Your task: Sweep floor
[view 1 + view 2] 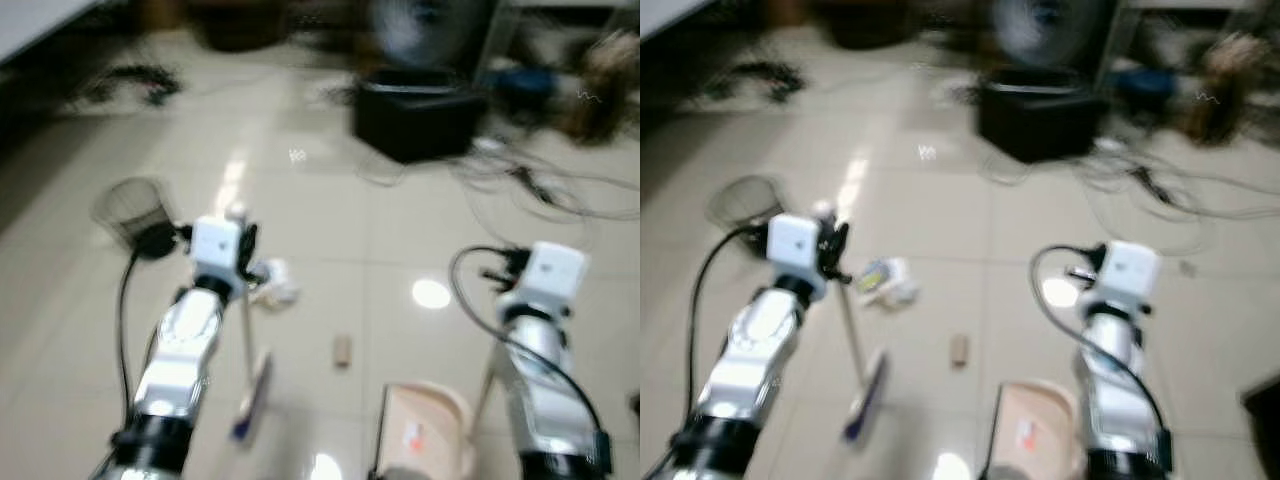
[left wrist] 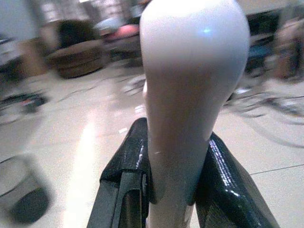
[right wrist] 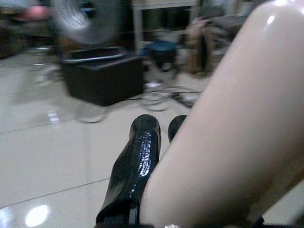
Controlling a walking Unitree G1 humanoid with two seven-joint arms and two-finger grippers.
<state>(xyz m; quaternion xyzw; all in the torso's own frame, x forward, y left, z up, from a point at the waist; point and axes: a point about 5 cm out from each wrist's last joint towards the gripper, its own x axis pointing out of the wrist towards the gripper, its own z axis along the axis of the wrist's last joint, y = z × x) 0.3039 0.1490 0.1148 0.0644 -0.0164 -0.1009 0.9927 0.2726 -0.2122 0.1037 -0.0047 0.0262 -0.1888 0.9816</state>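
- Floor [image 1: 330,200] of pale glossy tiles spreads before the robot, blurred in both head views, with light glare spots on it.
- At far left a dark mesh wastebasket [image 1: 133,210] stands on the tiles, near the left arm.
- The left gripper [image 2: 173,190] has its two black fingers [image 2: 126,166] closed around the white handle of a broom [image 1: 246,340]; the thin shaft runs down from the wrist to a bluish brush head [image 1: 252,395] resting on the tiles.
- Just beside the shaft lies a crumpled white wrapper [image 1: 275,285], and a little further right a small tan block [image 1: 342,349].
- A beige dustpan [image 1: 425,430] sits on the tiles between the arms, close to the right arm.
- The right gripper [image 3: 159,137] presses a black finger [image 3: 135,161] against the dustpan's beige handle [image 3: 237,123], apparently gripping it.
- Beyond, a black box [image 1: 415,115] and tangled cables [image 1: 540,185] lie at upper right, with a fan [image 3: 85,19] behind.
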